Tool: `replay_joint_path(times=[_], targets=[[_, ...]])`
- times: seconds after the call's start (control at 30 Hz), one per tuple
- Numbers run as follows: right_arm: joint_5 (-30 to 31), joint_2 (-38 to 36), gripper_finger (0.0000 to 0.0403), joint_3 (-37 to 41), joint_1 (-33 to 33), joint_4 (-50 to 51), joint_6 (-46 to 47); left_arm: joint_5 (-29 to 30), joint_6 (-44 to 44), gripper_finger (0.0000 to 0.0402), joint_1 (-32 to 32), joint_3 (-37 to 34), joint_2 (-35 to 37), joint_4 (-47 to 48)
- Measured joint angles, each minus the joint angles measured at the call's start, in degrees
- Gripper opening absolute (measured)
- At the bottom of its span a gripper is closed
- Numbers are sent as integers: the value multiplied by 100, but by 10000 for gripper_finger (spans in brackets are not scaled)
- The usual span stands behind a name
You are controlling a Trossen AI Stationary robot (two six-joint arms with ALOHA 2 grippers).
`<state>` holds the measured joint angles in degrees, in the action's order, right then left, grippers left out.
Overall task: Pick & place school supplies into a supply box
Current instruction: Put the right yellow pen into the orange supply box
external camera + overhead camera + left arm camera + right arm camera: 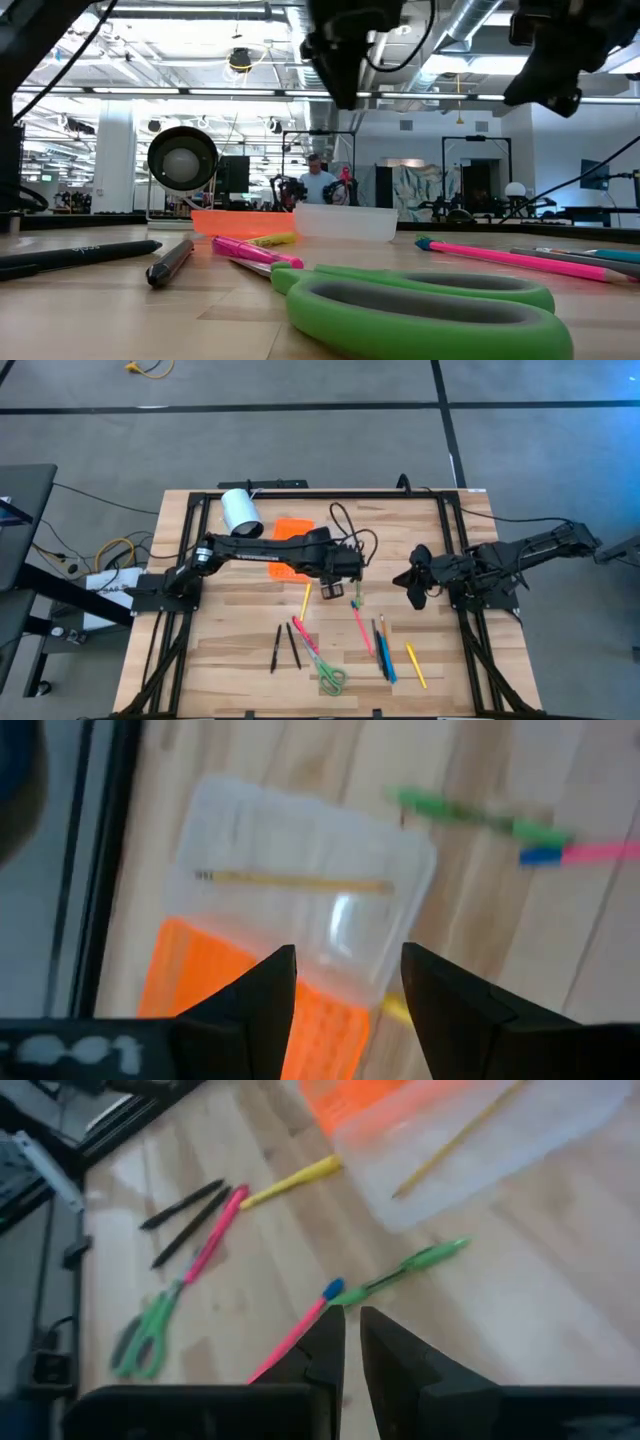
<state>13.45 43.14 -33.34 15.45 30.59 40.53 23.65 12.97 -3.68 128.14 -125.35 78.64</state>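
Scissors (420, 310) lie near the surface's front edge. Left gripper (345, 985), fingers spread and empty, hangs over the box (300, 900) (one pencil (295, 880) inside). Right gripper (350, 1345), nearly clenched, holds nothing.

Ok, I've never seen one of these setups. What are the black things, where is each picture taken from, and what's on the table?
They are two robot arms, each ending in a two-finger gripper.

One picture looks straight down on the wooden table. One looks level across it. The other two come from cameras on each arm's wrist.

The left gripper hangs open and empty over the clear tray of a pencil case with an orange lid. One yellow pencil already lies in the tray. The right gripper waits off to the side, fingers nearly together, holding nothing.

Loose on the table are green scissors, pink pen, green pen, black pens, blue pen and yellow pencils. A white cylinder lies at the back.
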Motion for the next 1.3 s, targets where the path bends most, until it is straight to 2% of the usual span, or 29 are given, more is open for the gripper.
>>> replay_joint_path(times=[0.13, 0.3, 0.4, 0.57, 0.8, 0.93, 1.1, 1.3], targets=[[128, 211, 31, 0, 543, 3, 405, -178, -229, 173, -139, -3, 282, 86], [760, 699, 31, 4, 1127, -113, 999, -1245, -991, 173, -346, 1, 697, -1306], [1125, 994, 31, 4, 1316, -330, 1220, -1576, -1456, 173, -448, 2, 914, -1691], [1217, 1512, 31, -3, 1455, -1072, 1308, -1381, -1558, 173, -444, 6, 1125, -677], [1202, 2109, 31, 0, 1469, -1424, 1532, -1271, -1272, 173, -489, 1, 1193, 356], [1209, 2276, 31, -1, 1578, -1541, 1515, -1282, -1265, 173, -646, -1, 1265, 374], [1231, 2290, 31, 0, 1601, -1510, 1453, -1271, -1270, 173, -722, -1, 1528, -105], [1236, 2244, 31, 0, 1604, -1497, 1299, -904, -1257, 173, -765, -1, 1937, -256]])
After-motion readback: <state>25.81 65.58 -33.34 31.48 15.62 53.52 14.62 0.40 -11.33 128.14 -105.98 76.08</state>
